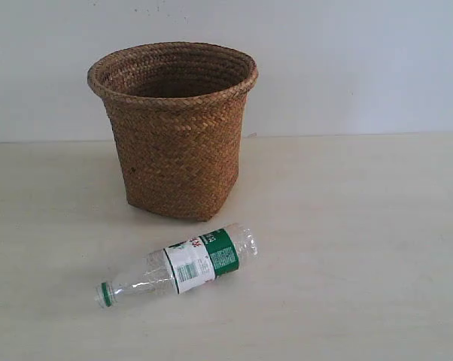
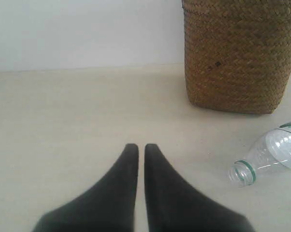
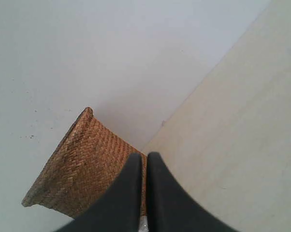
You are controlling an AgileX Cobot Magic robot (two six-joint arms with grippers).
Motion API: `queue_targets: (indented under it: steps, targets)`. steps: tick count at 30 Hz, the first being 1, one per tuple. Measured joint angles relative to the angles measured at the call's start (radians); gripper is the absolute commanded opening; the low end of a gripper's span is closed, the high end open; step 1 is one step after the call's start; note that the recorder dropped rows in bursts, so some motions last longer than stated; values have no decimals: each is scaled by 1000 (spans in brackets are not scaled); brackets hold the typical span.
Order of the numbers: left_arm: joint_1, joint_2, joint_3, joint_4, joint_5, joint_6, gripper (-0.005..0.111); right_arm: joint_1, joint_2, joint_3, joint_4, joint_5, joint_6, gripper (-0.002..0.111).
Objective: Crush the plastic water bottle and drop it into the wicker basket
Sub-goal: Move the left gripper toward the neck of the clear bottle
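1. Nothing of the job looks started to me: the plastic water bottle (image 1: 185, 265) lies on its side on the bench (image 1: 362, 263), full-bodied and uncrushed, and the wicker basket (image 1: 174, 150) shows nothing inside as far as I can see past its rim
2. The bottle sits toward the near edge of the bench as the room camera sees it, just in front of the basket and apart from it, green neck end pointing to the left edge
3. The basket stands upright behind it, toward the far edge where the bench meets the wall
4. The left jaws are closed to a thin slit with nothing between them, hovering over bare bench; the bottle's neck shows off to one side of them, well clear
5. The right jaws are closed the same way and empty, and their camera looks past them at the basket's wall
6. Neither arm shows in the room view, so I take both to be hanging back
7. The step in hand, I'd say, is the first reach for the bottle; it calls for jaws to part, come down over the ribbed body and squeeze, likely with the other arm steadying the bottle so that it doesn't roll
8. Count: one bottle, one basket, one bench, two pairs of jaws
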Motion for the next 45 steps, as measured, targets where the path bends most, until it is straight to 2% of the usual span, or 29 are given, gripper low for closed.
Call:
queue_targets:
  steps: [13,16,19,22,35,38,40,43,45]
  targets:
    - [0,0,0,-11,-12,0,4,0,0,0,0,0,0,0]
    - [0,0,0,-70,-85,-2,4,0,0,0,0,0,0,0]
    - [0,0,0,-201,-192,-32,4,0,0,0,0,0,0,0]
    - [0,0,0,-299,-231,-56,4,0,0,0,0,0,0,0]
    - [0,0,-5,-386,-323,-220,4,0,0,0,0,0,0,0]
    - [-14,5,-72,-380,-294,-227,4,0,0,0,0,0,0,0]
    - [-39,51,-163,-371,-263,-194,4,0,0,0,0,0,0,0]
    - [-81,187,-314,-371,-163,-90,4,0,0,0,0,0,0,0]
    - [-109,323,-426,-382,-51,35,4,0,0,0,0,0,0,0]
